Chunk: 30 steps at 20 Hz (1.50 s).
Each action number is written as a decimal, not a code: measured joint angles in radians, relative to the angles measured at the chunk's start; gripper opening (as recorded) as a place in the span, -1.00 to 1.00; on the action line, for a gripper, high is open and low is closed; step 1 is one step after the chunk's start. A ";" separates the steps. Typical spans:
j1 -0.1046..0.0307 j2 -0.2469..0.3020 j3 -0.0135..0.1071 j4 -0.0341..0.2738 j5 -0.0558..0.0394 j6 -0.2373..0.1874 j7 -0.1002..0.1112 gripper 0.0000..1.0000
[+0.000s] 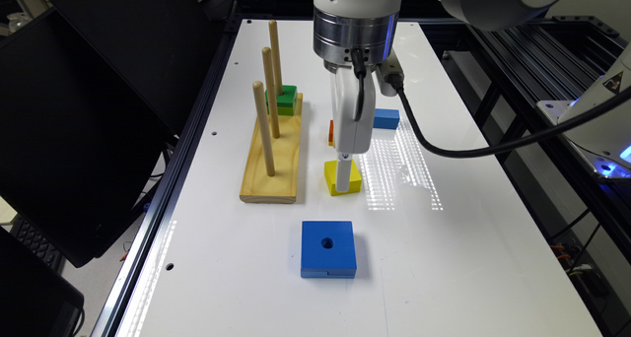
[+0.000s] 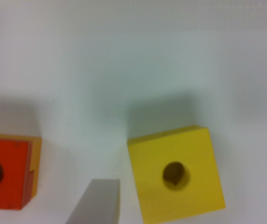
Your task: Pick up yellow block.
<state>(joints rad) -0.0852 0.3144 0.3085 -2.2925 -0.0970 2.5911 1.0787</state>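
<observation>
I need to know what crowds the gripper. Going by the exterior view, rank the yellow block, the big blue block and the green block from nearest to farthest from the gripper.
1. Yellow block: directly at the gripper.
2. Big blue block: nearer the camera, on the open table.
3. Green block: on the far peg of the wooden base, toward the exterior view's left.

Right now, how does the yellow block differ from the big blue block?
The yellow block is smaller than the blue block. The gripper stands over the yellow one, a finger on either side; the blue one lies apart, nearer the camera in the exterior view. Both are square with a round centre hole, flat on the white table.
</observation>
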 joint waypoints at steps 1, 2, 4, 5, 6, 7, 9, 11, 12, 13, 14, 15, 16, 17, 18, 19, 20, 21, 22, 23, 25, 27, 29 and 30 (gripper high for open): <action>0.000 0.000 0.000 -0.002 0.0000 0.000 0.000 1.00; 0.000 0.000 0.000 -0.002 0.0000 0.000 0.000 1.00; 0.000 0.000 0.000 -0.003 0.0000 0.000 0.000 1.00; 0.000 0.000 0.000 -0.003 0.0000 0.000 0.000 1.00; 0.000 0.002 0.000 -0.005 -0.0001 0.001 0.000 1.00; 0.000 0.009 -0.001 -0.007 -0.0008 0.007 0.000 1.00; 0.000 0.028 -0.003 -0.008 -0.0077 0.025 0.002 1.00; 0.000 0.041 -0.005 -0.008 -0.0115 0.039 0.003 1.00; 0.000 0.044 -0.006 -0.008 -0.0117 0.041 0.003 1.00; 0.000 0.044 -0.006 -0.007 -0.0117 0.041 0.003 1.00; 0.000 0.044 -0.006 -0.007 -0.0117 0.041 0.003 1.00; 0.000 0.044 -0.006 -0.007 -0.0117 0.041 0.003 1.00; 0.000 0.046 -0.006 -0.007 -0.0117 0.042 0.003 1.00; 0.000 0.053 -0.006 -0.008 -0.0127 0.047 0.003 1.00; 0.000 0.062 -0.008 -0.008 -0.0145 0.055 0.003 1.00; 0.000 0.070 -0.009 -0.008 -0.0169 0.063 0.003 1.00; 0.000 0.078 -0.011 -0.007 -0.0209 0.072 0.004 1.00; 0.000 0.084 -0.012 -0.007 -0.0251 0.078 0.006 1.00; 0.000 0.087 -0.013 -0.007 -0.0275 0.082 0.007 1.00; 0.000 0.089 -0.013 -0.007 -0.0284 0.084 0.008 1.00; 0.000 0.089 -0.013 -0.006 -0.0287 0.084 0.008 1.00; 0.001 0.089 -0.013 -0.006 -0.0288 0.084 0.008 1.00; 0.001 0.089 -0.013 -0.005 -0.0289 0.084 0.009 1.00; 0.001 0.089 -0.013 -0.003 -0.0289 0.084 0.009 1.00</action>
<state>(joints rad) -0.0846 0.4032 0.2951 -2.2958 -0.1259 2.6755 1.0874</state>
